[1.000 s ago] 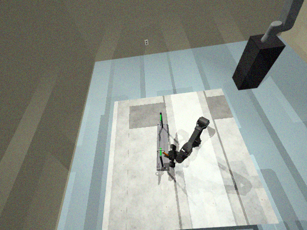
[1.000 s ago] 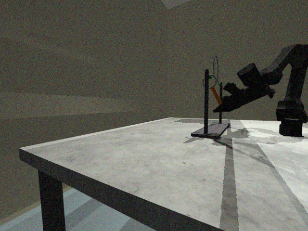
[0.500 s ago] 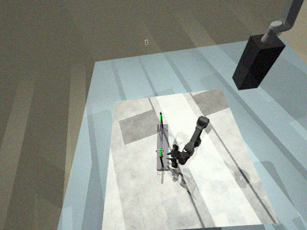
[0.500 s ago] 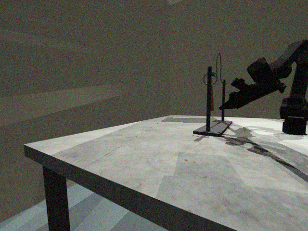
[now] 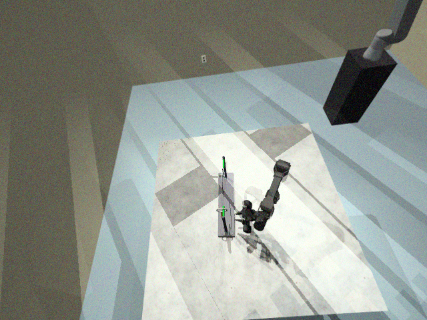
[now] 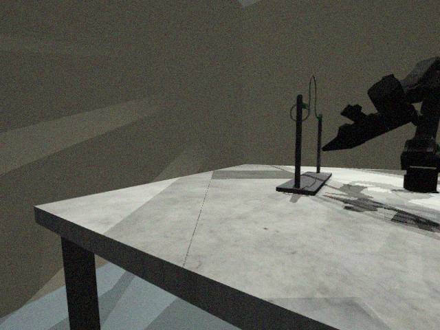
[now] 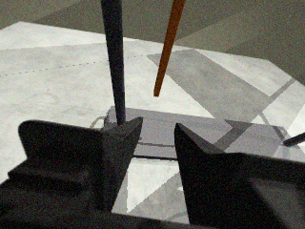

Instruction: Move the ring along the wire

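Observation:
The ring (image 5: 217, 210) (image 6: 290, 113) hangs around the green part (image 5: 223, 212) (image 6: 304, 105) beside the near post (image 5: 225, 225) (image 6: 298, 149) (image 7: 114, 57). Its orange handle (image 7: 167, 52) hangs down beyond my fingertips in the wrist view; the exterior view does not show it clearly. My gripper (image 5: 235, 217) (image 6: 323, 149) (image 7: 158, 124) is partly open with nothing between the fingers, on the robot's side of the stand, apart from the handle. The thin grey wire (image 6: 313, 76) arches high towards the other green part (image 5: 223, 162) (image 6: 319, 116) at the far post (image 5: 225, 170) (image 6: 319, 145).
Both posts stand on a grey base plate (image 5: 226, 193) (image 7: 191, 129) on the pale table (image 5: 186, 255) (image 6: 248, 248). The near post appears left of the handle in the wrist view. The arm reaches in from the right in the top and exterior views.

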You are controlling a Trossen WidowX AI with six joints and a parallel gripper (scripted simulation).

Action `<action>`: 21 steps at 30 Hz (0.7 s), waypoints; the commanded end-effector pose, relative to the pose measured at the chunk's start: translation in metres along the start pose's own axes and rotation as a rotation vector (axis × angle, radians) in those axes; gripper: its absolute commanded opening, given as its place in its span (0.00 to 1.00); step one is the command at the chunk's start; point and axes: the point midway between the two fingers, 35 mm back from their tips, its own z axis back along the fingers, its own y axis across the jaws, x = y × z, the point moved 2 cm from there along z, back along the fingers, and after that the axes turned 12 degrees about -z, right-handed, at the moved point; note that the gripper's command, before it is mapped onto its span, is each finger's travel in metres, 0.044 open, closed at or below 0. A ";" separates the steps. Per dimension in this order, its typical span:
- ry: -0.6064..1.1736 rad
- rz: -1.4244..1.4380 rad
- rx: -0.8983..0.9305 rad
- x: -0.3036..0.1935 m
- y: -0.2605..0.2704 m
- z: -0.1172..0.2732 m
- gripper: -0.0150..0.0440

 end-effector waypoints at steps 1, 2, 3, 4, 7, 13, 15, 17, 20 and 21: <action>-0.005 -0.005 -0.002 0.001 -0.001 0.001 0.53; -0.005 -0.005 -0.002 0.001 -0.001 0.001 0.53; -0.005 -0.005 -0.002 0.001 -0.001 0.001 0.53; -0.005 -0.005 -0.002 0.001 -0.001 0.001 0.53; -0.005 -0.005 -0.002 0.001 -0.001 0.001 0.53; 0.004 -0.002 -0.001 -0.001 0.000 0.013 0.66; 0.002 -0.001 0.000 0.000 0.000 0.031 0.75; -0.005 0.000 0.004 0.002 -0.001 0.043 0.84; -0.006 0.001 0.004 0.002 -0.001 0.044 0.97; -0.006 0.001 0.004 0.002 -0.001 0.044 1.00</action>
